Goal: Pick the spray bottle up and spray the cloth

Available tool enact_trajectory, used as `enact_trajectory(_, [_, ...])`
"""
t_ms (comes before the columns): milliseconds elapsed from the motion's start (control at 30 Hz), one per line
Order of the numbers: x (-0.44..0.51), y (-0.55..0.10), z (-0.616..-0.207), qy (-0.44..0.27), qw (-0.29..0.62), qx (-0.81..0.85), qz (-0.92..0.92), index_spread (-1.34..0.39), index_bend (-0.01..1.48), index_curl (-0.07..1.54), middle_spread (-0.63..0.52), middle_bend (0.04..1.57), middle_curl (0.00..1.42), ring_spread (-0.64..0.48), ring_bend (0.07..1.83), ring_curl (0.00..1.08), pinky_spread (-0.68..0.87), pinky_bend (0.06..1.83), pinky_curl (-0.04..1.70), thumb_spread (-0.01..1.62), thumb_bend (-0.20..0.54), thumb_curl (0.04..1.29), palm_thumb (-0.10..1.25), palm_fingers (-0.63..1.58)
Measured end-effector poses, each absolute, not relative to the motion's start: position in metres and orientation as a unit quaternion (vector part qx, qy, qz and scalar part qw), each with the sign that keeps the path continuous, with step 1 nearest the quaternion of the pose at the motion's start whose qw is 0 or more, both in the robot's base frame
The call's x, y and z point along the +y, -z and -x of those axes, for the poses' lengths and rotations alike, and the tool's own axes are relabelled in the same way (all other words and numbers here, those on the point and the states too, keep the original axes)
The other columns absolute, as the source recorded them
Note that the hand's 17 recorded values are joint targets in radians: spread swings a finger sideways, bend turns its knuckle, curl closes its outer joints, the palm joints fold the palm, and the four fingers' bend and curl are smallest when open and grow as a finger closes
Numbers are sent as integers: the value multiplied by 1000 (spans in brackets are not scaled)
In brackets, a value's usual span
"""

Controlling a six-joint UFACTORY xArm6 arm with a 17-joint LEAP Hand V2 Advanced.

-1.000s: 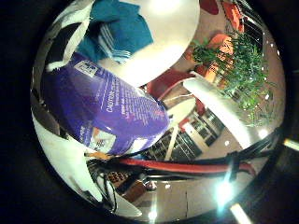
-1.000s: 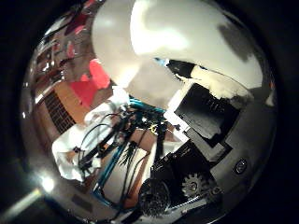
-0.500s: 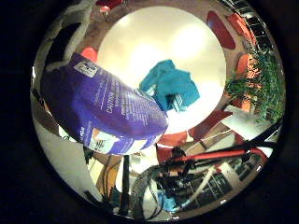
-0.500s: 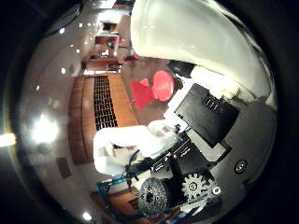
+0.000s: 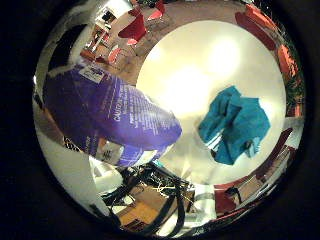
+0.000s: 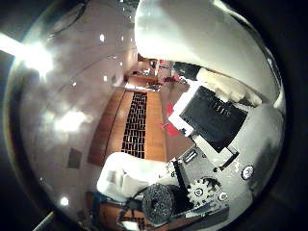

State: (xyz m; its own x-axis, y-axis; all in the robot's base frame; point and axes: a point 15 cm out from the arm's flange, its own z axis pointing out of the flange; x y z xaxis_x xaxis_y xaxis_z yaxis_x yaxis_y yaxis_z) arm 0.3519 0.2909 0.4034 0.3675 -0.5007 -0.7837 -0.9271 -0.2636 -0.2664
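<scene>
The purple spray bottle (image 5: 105,115) with a white label fills much of the little finger side palm view and lies close against the palm, lifted off the table. The teal cloth (image 5: 235,125) lies crumpled on the round white table (image 5: 190,70), below and away from the bottle. In the thumb side palm view my hand (image 6: 207,144) shows as black and white parts with a gear, and a large white rounded part (image 6: 192,38) sits tight against it. My fingers stay curled round the bottle.
Red chairs (image 5: 135,25) stand around the table's rim. Dark frame parts and loose cables show beside the table. The thumb side palm view looks out at a ceiling with bright lights (image 6: 38,58) and a slatted wooden panel (image 6: 135,125).
The whole view has swung, so the hand has turned. The bottle keeps its place against the palm. The cloth and table now show more fully beside the bottle.
</scene>
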Motion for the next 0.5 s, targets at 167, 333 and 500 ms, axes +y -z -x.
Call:
enact_trajectory(167, [299, -364, -349, -304, 388, 463, 737, -187, 1164, 679, -67, 1353, 575, -153, 1464, 579, -203, 990, 1341, 1014, -13, 731, 1050, 1209])
enact_trajectory(333, [307, -335, -342, -319, 402, 439, 737, -187, 1163, 680, -60, 1354, 574, -152, 1466, 579, -198, 985, 1354, 1013, -12, 741, 1047, 1208])
enact_trajectory(500, [312, -308, -336, -334, 416, 430, 728, -189, 1163, 685, -58, 1354, 574, -151, 1468, 577, -195, 981, 1364, 1008, -13, 750, 1037, 1208])
